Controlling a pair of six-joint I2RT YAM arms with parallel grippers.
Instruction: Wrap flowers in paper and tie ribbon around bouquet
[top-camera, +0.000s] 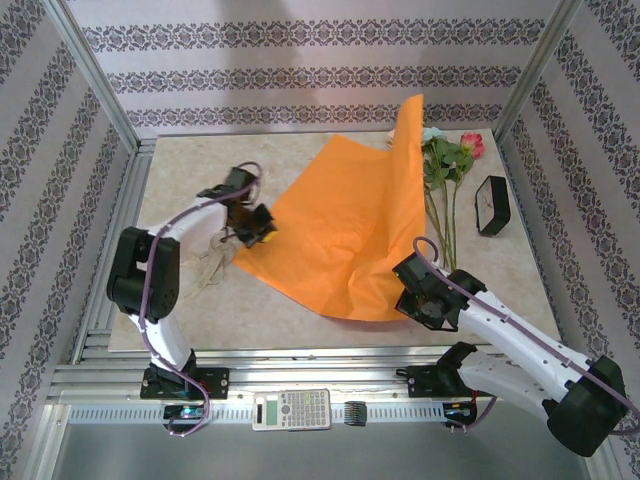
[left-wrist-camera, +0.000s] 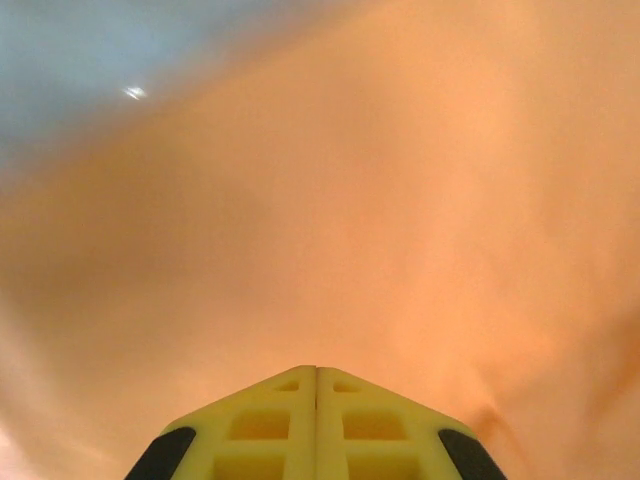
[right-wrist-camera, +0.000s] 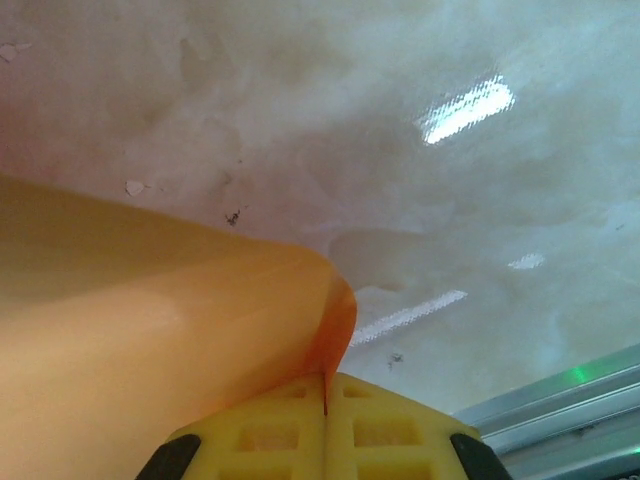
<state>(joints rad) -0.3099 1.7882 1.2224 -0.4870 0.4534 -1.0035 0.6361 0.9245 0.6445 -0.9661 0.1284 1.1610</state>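
The scene is evenly and brightly lit from above. Glare streaks are reflected on the table (right-wrist-camera: 300, 100). The paper (left-wrist-camera: 400, 200) is rendered blurred at close range.

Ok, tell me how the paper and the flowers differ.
The paper is a broad sheet; the flowers are thin stems. The paper's far corner stands up; the flowers lie flat. The right gripper pinches the paper; no gripper holds the flowers. Both rest on the table.
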